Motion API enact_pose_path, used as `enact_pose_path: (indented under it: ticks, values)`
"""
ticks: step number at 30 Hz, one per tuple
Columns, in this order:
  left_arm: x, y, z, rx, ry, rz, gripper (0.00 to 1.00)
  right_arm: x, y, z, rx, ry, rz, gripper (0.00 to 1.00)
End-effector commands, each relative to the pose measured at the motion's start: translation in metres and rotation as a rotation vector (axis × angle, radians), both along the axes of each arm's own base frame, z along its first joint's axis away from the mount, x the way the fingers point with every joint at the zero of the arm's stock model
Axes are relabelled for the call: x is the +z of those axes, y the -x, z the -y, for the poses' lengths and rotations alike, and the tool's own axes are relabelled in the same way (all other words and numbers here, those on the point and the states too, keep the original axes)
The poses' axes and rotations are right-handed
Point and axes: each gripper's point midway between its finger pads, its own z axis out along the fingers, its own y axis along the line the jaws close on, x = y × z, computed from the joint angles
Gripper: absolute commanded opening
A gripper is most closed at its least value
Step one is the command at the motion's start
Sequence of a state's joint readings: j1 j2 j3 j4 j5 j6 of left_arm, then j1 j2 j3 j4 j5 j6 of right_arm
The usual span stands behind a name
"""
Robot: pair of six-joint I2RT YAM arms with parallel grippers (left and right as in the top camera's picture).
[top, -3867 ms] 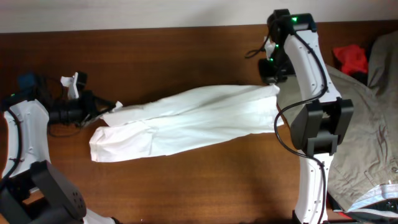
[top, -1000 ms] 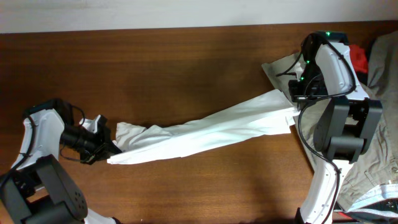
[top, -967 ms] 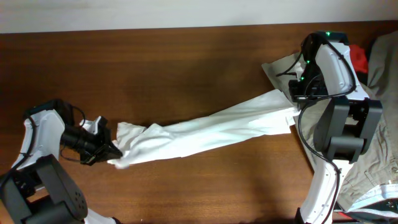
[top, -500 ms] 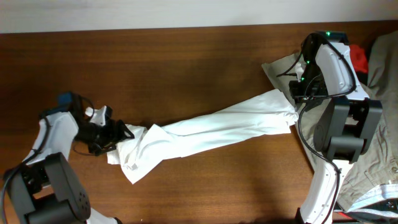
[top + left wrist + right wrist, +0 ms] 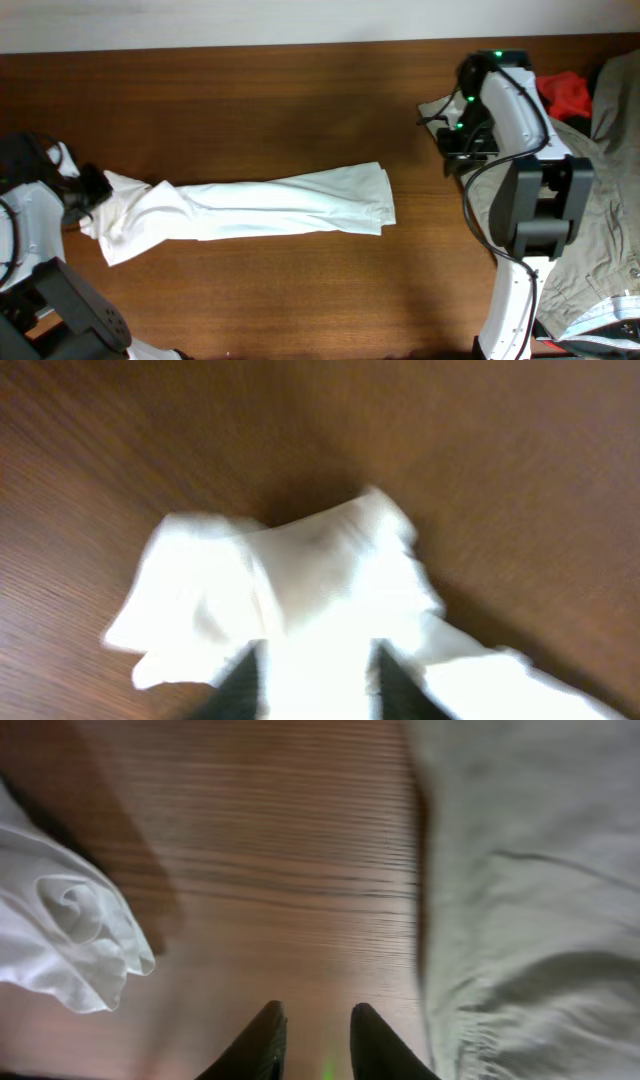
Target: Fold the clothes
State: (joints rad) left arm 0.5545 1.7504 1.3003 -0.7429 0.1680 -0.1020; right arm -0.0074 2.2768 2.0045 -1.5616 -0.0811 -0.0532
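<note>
Treat the left wrist view as motion-blurred. Expect only two dark fingers [image 5: 240, 682] at the bottom edge, cut off by the frame, with white fabric filling the gap between them. Read the left gripper [image 5: 315, 685] as opening at that bunched end of the clothes [image 5: 270, 205], as far as the blur allows. Cannot make out any label or mark on the fabric.

Find the clothes on the wooden table [image 5: 300, 110], drawn out into one long narrow strip. Take the long axis as running left to right across the overhead view, almost level. Note the crumpled, wider end at the far left, at the left gripper, and the squared-off free end pointing right, lying flat towards the middle of the table.

Locate the right gripper [image 5: 312, 1040] apart from that free end, above bare wood, holding nothing. See only the fingertips, a narrow gap between them.

Note the khaki garment [image 5: 520, 870] just to the right, running out of frame, and a red cloth [image 5: 565, 92] partly hidden behind the right arm.
</note>
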Motion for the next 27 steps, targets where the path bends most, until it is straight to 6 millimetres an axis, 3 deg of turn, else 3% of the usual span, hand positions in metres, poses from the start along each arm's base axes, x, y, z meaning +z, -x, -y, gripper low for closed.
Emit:
enact_pose_path:
  ticks: [1,3,6,9,12,15,18,21,23,25,27]
  values:
    - [0.042,-0.015,0.005,-0.025,0.027,0.052,0.99,-0.002,0.001,-0.024,0.058,-0.025,0.0,0.3]
    - [0.049,-0.015,0.029,-0.076,0.069,0.026,0.99,-0.002,0.001,-0.029,0.069,-0.026,0.0,0.3]
    - [0.04,-0.024,0.098,-0.275,0.106,-0.021,0.99,-0.002,0.002,-0.029,0.069,-0.026,-0.002,0.3]
    - [0.024,-0.026,0.124,-0.32,0.048,-0.095,0.99,-0.001,0.004,-0.029,0.069,-0.025,-0.012,0.3]
    - [0.0,-0.024,0.131,-0.227,0.047,-0.186,0.99,-0.001,0.006,-0.029,0.069,-0.025,-0.02,0.3]
    - [-0.007,-0.026,0.129,-0.207,0.052,-0.199,0.99,0.0,0.007,-0.029,0.069,-0.025,-0.024,0.3]
    - [-0.022,-0.022,0.112,-0.137,-0.021,-0.26,0.99,0.0,0.009,-0.029,0.069,-0.025,-0.031,0.29]
    - [-0.038,-0.028,0.11,-0.133,-0.024,-0.273,0.98,0.0,0.009,-0.029,0.069,-0.025,-0.035,0.3]
    - [-0.043,-0.034,0.108,-0.131,-0.032,-0.261,0.91,0.0,0.009,-0.029,0.07,-0.024,-0.035,0.3]
    - [-0.046,-0.037,0.105,-0.127,-0.043,-0.257,0.76,0.0,0.009,-0.028,0.078,-0.025,-0.034,0.3]
    - [-0.053,-0.037,0.104,-0.124,-0.043,-0.269,0.77,0.0,0.009,-0.028,0.078,-0.024,-0.034,0.3]
